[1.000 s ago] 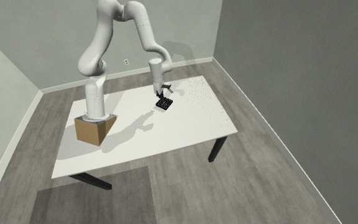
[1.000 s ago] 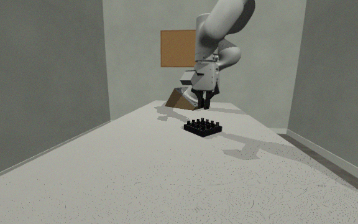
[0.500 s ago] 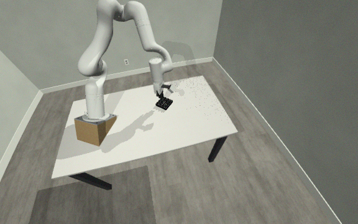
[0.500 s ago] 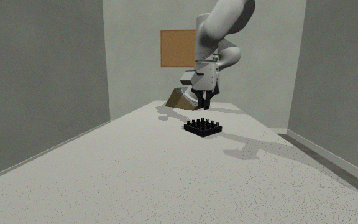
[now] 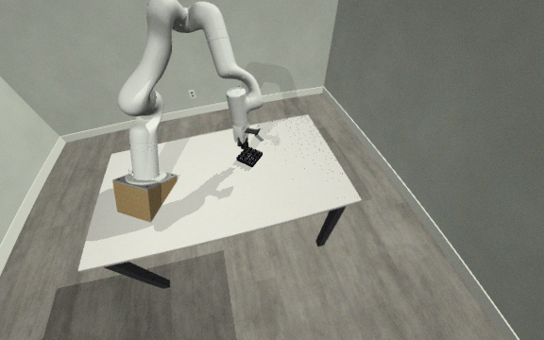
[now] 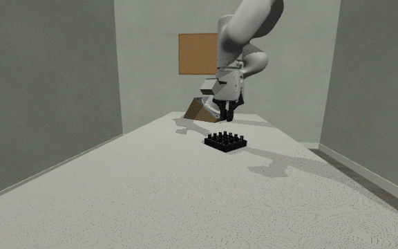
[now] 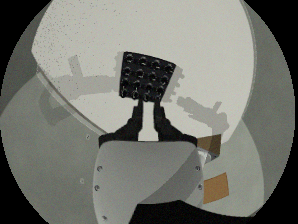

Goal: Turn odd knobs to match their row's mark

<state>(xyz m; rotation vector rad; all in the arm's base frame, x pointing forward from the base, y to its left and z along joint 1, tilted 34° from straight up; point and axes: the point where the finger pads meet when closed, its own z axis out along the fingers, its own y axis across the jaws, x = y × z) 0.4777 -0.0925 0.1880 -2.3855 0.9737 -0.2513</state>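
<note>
The black knob box (image 5: 253,161) (image 6: 226,148) (image 7: 146,68) stands flat on the white table, with several black knobs upright on its top. The knob lines, marks, printed names and socket are too small or dark to read in any view. My gripper (image 5: 246,148) (image 6: 226,120) (image 7: 148,105) points down above the box, clear of the knobs. Its two black fingers stand a narrow gap apart with nothing between them. In the wrist view the fingertips overlap the lower edge of the box, near its lowest row of knobs.
The white table (image 5: 272,198) (image 6: 150,194) (image 7: 200,40) carries the arm's wooden base block (image 5: 132,200) (image 6: 202,112) at one end. Shadows of the arm fall across the table beside the box. A brown panel (image 6: 197,53) is on the wall behind.
</note>
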